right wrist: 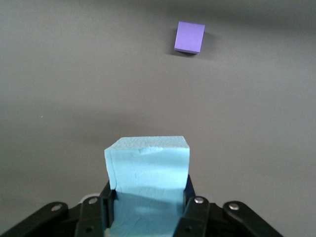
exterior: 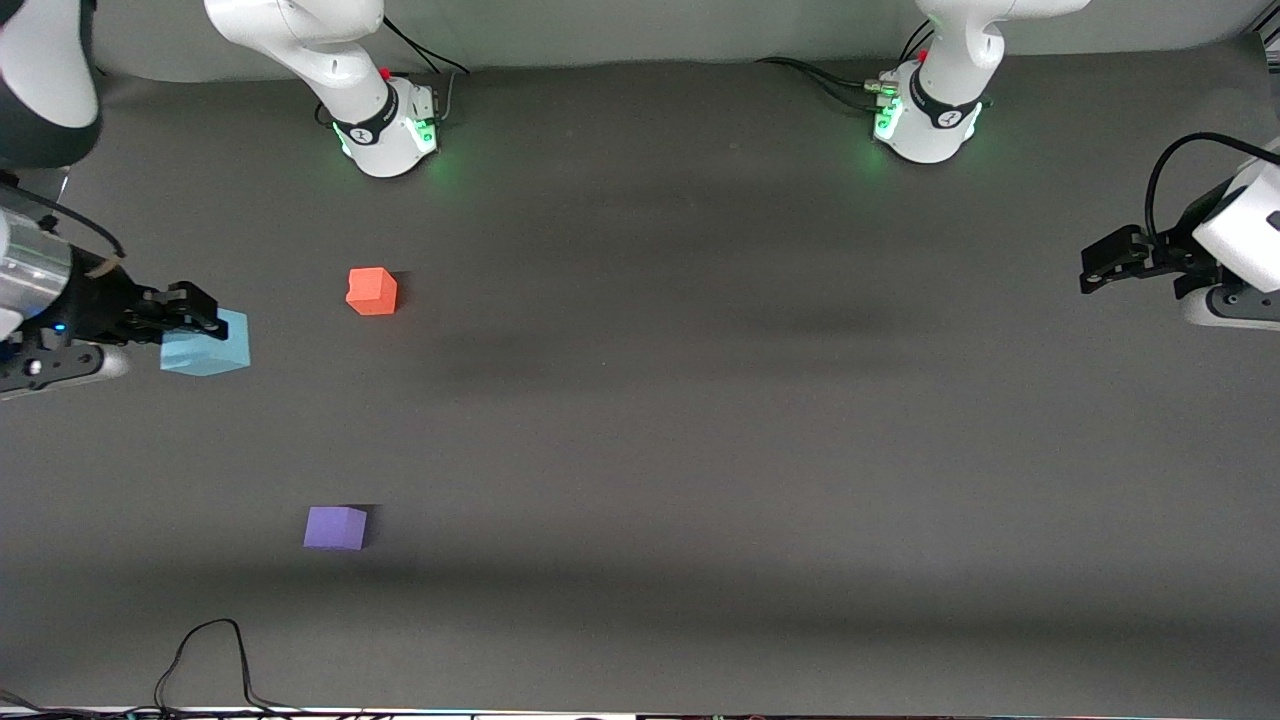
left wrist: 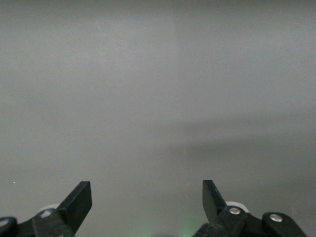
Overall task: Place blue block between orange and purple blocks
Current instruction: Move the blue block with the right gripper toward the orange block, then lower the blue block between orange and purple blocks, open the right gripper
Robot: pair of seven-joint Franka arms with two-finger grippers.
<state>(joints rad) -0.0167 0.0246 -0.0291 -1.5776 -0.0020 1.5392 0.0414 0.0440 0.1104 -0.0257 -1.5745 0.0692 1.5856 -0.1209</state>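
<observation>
My right gripper (exterior: 190, 322) is shut on the light blue block (exterior: 212, 345) and holds it above the table at the right arm's end. In the right wrist view the blue block (right wrist: 148, 170) sits between the fingers (right wrist: 190, 195). The orange block (exterior: 372, 291) lies on the table beside the held block, toward the table's middle. The purple block (exterior: 336, 527) lies nearer to the front camera than the orange one; it also shows in the right wrist view (right wrist: 189, 37). My left gripper (exterior: 1100, 262) is open and empty, waiting at the left arm's end of the table; its fingers (left wrist: 79, 200) frame bare mat.
The dark grey mat (exterior: 700, 420) covers the table. A black cable (exterior: 205, 655) loops at the table's edge nearest the front camera. The arm bases (exterior: 390, 125) stand along the edge farthest from the front camera.
</observation>
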